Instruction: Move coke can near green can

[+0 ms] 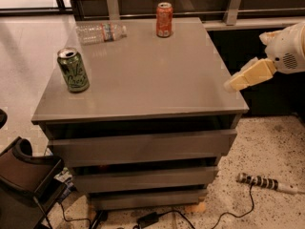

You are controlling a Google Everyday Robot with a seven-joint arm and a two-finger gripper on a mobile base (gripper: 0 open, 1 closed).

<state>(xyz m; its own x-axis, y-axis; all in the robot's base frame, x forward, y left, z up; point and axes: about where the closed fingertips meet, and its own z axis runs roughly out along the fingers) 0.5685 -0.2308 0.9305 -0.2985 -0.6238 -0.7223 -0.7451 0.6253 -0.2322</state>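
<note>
**Current state.** The coke can [164, 19] stands upright at the far edge of the desk [143, 80], right of centre. The green can [73, 69] stands upright near the front left corner, well apart from it. A clear plastic bottle [100, 32] lies on its side along the far edge, left of the coke can and beyond the green can. The pincer [248, 75] hangs off the right side of the desk, near the front right corner, and carries nothing. It is spread wide.

**Step in hand (judged): approach to the coke can.**
1. Bring the pincer in over the desk above can height, then descend beside the coke can.
2. Approach from the front or right, so that the bottle is not swept.
3. Grip at mid-body with the can upright. Thin aluminium dents, so use moderate force.
4. Lift clear of the surface before traversing diagonally toward the front left. Keep away from the bottle, which is round and may roll.
5. Set the can down just beside the green can, on its inner side. The green can stands near the desk's left edge, and a push could send it off.

**Not visible or unclear.**
- The arm behind the pincer is cut off by the right border.
- Whether either can is full or empty cannot be judged.
- The bottle is possibly empty; its contents do not show clearly.
- The coke can's markings are illegible.
- On the floor, a banded object with a cable [264, 182] is unidentified.
</note>
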